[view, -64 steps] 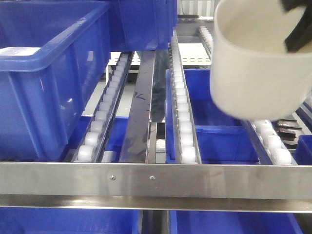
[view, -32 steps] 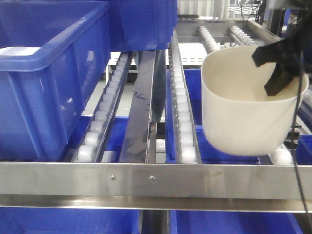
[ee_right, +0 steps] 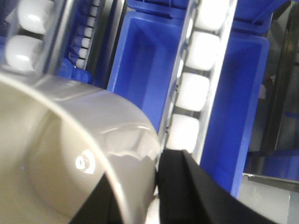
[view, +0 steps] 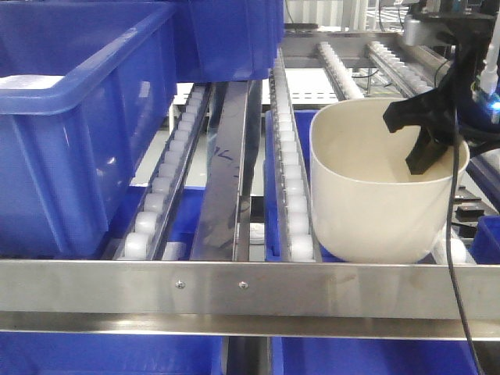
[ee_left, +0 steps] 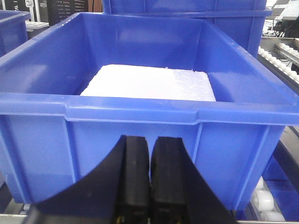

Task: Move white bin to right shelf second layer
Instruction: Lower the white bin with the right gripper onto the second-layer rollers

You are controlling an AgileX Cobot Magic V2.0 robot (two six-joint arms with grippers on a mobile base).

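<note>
Steel front rail point(view: 234, 287) runs nearest, and just behind it the white bin point(view: 373, 211) sits upright on the roller lanes point(view: 291, 180) at the right. Right gripper point(view: 426, 134) pinches the bin's far rim. Left gripper point(ee_left: 150, 175), jaws pressed together, faces a blue crate point(ee_left: 140, 88)

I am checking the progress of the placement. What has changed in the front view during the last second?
The white bin came down and to the left, from high at the upper right to the roller lanes of the shelf. The right gripper held its wall throughout and is still shut on it. The blue crate, the front rail and the left gripper show no change.
</note>
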